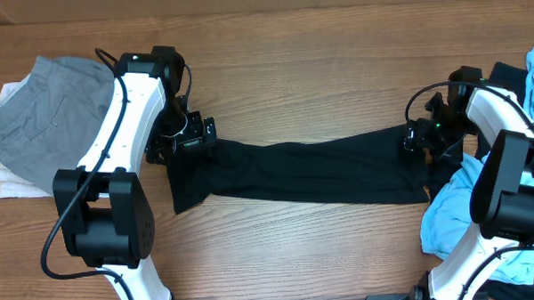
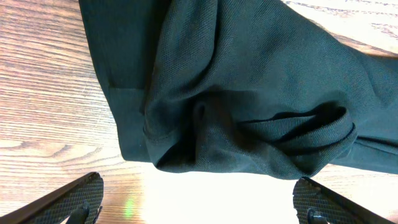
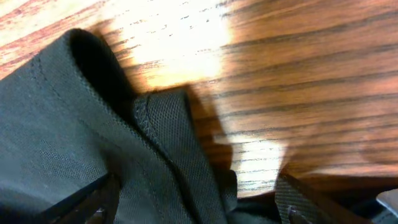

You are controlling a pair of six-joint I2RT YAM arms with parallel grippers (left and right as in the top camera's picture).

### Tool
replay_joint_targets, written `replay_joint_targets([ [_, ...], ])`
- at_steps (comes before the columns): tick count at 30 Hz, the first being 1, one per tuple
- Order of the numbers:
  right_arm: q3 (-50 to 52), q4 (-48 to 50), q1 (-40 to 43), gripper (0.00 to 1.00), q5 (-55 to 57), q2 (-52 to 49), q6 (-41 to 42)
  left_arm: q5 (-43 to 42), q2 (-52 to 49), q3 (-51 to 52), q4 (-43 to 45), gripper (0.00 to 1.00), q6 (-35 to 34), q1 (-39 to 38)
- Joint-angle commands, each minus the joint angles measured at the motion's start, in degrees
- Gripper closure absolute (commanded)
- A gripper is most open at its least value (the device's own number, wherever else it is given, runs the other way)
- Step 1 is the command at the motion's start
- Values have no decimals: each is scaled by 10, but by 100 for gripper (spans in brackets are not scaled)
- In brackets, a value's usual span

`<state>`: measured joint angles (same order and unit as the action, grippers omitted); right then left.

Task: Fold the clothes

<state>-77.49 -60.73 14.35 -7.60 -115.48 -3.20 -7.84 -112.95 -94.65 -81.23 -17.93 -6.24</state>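
At far left a grey garment (image 1: 43, 109) lies folded over a white garment (image 1: 10, 181), seemingly finished. The left gripper (image 1: 191, 135) hangs wide open at the left end of the black shirt (image 1: 303, 171), holding nothing. The shirt lies as a long band across the middle of the table (image 1: 317, 50) and, I judge, needs crosswise folds yet. The right gripper (image 1: 418, 140) straddles its right edge, jaws apart, not pinching. Light blue clothes (image 1: 456, 215) wait crumpled.

Black shirt (image 1: 303, 171): fine mesh-knit cloth, matt, with stitched hems. Table (image 1: 335, 58): wood-grain top, smooth, with a satin sheen that glares bright under the light. Grey garment (image 1: 43, 109) at the table's left edge and light blue garment (image 1: 447, 219) at its right edge: soft matt cloth; arm shells (image 1: 127, 101): smooth white plastic with black matt joints.
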Motion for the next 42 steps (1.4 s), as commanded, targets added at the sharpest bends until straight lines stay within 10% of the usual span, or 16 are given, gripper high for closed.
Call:
replay_joint_targets([
  [1, 29, -18, -18, 18, -51, -5, 1, 8, 10, -9, -2, 0, -3, 3],
  [9, 32, -63, -50, 46, -57, -5, -2, 8, 10, -9, -5, 0, -3, 3],
  [14, 32, -64, -49, 95, -42, -5, 0, 8, 10, -9, -7, 0, -3, 3],
  [18, 27, -52, -49, 96, -21, -5, 2, 8, 10, -9, -9, 0, -3, 3],
  [27, 2, -43, -47, 42, -16, -5, 5, 8, 10, -9, -10, 0, -3, 3],
  [42, -73, -54, -38, 14, 58, -5, 28, 8, 10, -9, -10, 0, -3, 3],
])
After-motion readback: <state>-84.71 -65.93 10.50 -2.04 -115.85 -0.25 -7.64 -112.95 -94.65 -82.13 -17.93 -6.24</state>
